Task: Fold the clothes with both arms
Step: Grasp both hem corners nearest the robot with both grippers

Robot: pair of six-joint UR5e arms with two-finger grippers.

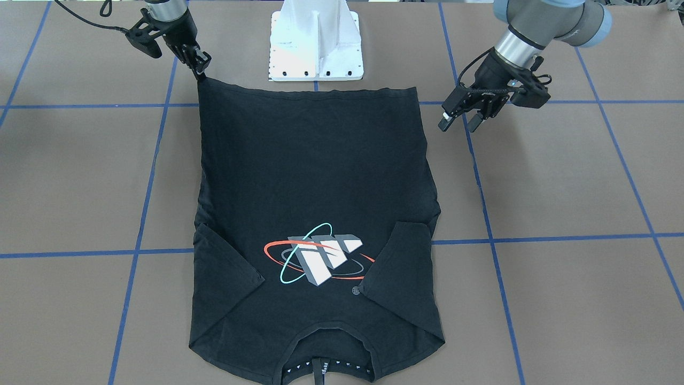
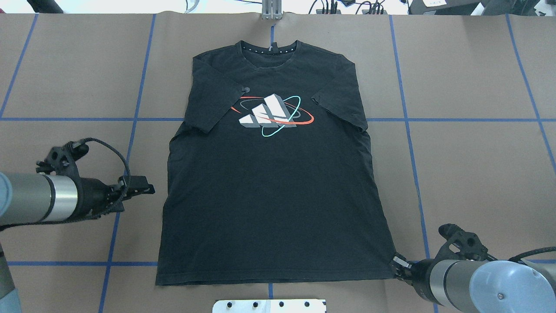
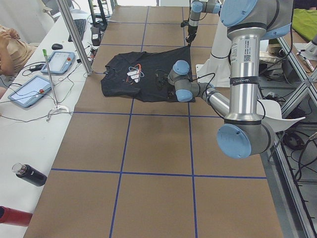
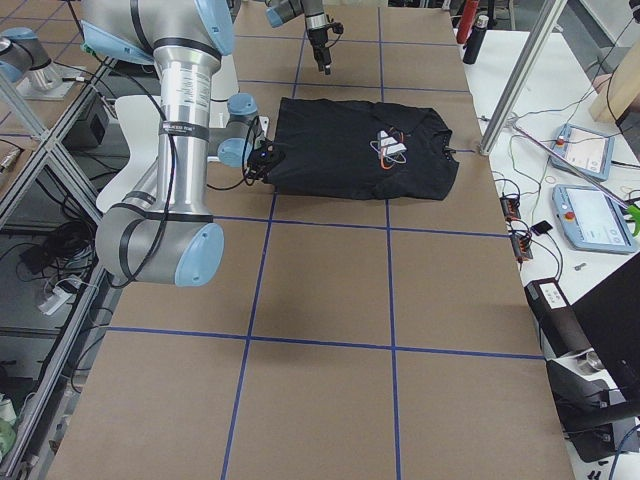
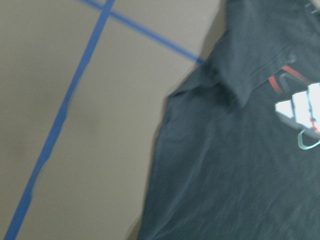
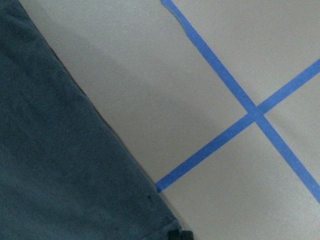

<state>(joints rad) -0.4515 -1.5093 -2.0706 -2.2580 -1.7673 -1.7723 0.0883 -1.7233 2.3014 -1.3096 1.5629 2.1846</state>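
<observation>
The left tool point(image 1: 458, 125) hangs with fingers apart over bare tabletop point(image 1: 561, 176). An open strip lies between it and the T-shirt point(image 1: 315, 171) edge, and nothing stands on its outer side. The right tool point(image 1: 202, 68) is pinched on the T-shirt's hem corner, with bare tabletop outward of it. Inward of it, the white pedestal point(image 1: 316, 48) stands close behind the hem.

Black T-shirt point(image 2: 278, 187) flat, logo up; sleeves folded inward
</observation>
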